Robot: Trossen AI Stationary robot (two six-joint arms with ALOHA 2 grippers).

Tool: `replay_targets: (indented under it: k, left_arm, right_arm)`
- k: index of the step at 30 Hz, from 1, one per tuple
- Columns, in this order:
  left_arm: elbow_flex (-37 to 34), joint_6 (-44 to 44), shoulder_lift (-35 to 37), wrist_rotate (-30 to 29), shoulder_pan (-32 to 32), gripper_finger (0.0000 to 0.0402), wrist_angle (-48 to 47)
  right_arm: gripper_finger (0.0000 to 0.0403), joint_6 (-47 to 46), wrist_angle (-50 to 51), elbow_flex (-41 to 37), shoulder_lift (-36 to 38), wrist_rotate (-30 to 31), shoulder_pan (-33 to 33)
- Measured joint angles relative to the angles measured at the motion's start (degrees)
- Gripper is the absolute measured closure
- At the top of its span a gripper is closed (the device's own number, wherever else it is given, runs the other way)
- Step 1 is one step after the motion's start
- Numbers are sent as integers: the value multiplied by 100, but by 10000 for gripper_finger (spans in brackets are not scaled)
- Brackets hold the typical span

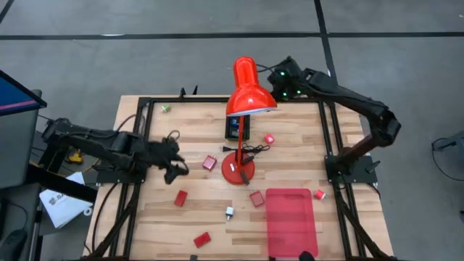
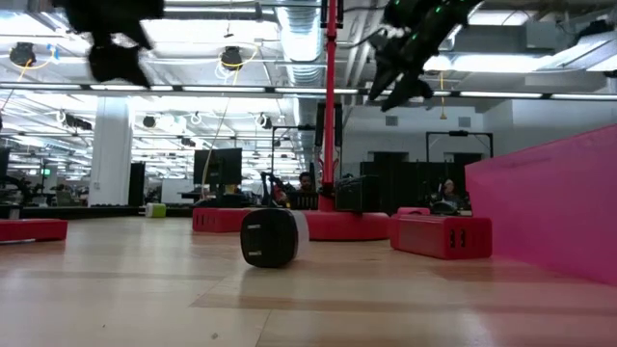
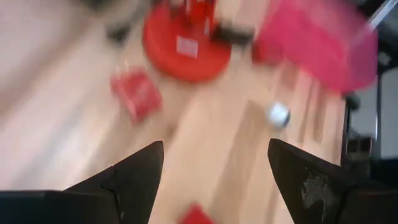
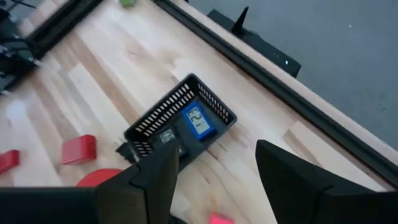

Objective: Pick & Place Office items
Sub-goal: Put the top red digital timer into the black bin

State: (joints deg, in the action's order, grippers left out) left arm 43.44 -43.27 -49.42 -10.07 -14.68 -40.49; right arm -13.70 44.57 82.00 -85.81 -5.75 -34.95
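Small red blocks lie flat and scattered on the wooden table [image 1: 304, 145], among them one [image 1: 209, 162] near the lamp base, one [image 1: 180, 198] and one [image 1: 257, 198]. A white-silver piece [image 1: 229, 212] rests near the middle; in the low view it lies on its side [image 2: 273, 237]. A green piece [image 1: 166, 108] sits by the far edge. A blue piece [image 4: 198, 120] lies inside a black basket [image 4: 180, 118]. My left gripper [image 1: 174, 163] hovers open above the table's left half, over a red block [image 3: 135, 93]. My right gripper [image 1: 279, 80] is open, raised over the far edge above the basket.
A tall red desk lamp stands mid-table on its round base [image 1: 238, 172], its shade [image 1: 250, 90] just left of my right gripper, with a black cord beside it. A flat red tray [image 1: 291, 221] lies at the near right. A black frame borders the table.
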Motion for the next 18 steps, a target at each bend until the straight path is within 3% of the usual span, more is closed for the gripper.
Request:
replay_targets:
  k: [9, 13, 18]
  left_arm:
    - [2, -2691, -832, -210, -1866, 117, -186]
    - [0, -4155, -1498, -184, -2137, 116, -403]
    - [-2, -4969, -2236, 100, -2098, 116, -198]
  right_arm:
    - [196, -294, 371, 2, 872, 450, 416]
    - [196, -490, 422, 2, 1297, 636, 642]
    - [196, -687, 490, 1, 1844, 980, 909]
